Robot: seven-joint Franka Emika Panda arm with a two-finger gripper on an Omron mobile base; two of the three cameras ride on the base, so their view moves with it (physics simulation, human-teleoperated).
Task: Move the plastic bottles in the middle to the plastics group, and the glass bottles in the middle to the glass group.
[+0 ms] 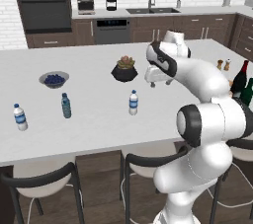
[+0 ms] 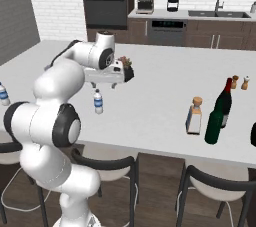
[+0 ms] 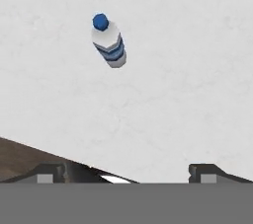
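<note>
Gripper (image 2: pixel 104 85) wide open, empty, above and to one side of water bottle (image 1: pixel 133 102) near worktop (image 1: pixel 99 124) front edge — next: descend, centre, close.

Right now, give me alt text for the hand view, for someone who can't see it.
Looking down from above the open gripper, a small clear water bottle with a blue cap and a blue-banded label stands upright on a pale speckled counter. The counter's edge and dark wood floor show at lower left.
</note>
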